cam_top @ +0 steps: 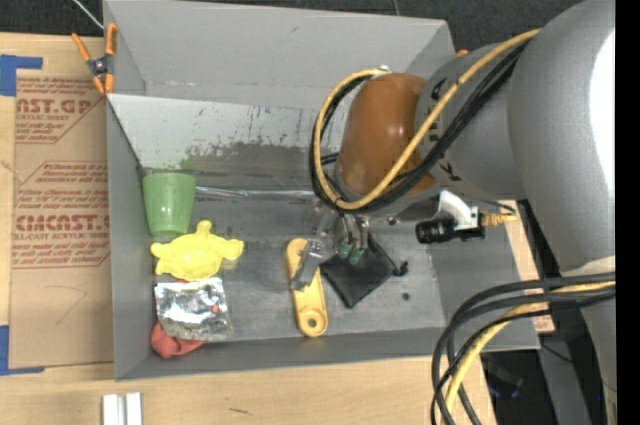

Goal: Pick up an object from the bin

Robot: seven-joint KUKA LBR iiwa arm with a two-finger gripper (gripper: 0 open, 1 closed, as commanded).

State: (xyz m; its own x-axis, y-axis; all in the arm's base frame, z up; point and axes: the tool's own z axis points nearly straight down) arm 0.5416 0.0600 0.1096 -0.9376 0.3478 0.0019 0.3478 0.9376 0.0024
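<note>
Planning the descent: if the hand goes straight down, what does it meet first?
Likely the edge of the black flat piece, just right of the yellow tool; the hand hangs low over both, but depth is unclear.

bin (260,63): grey metal, matt, scuffed floor. green cup (168,201): smooth plastic. yellow toy (196,253): glossy plastic. silver packet (190,305): crinkled shiny foil. black block (358,278): matt.

Bare bin floor (258,213) btw yellow toy (196,254) (left side) & yellow handle (307,298); rear open.
</note>
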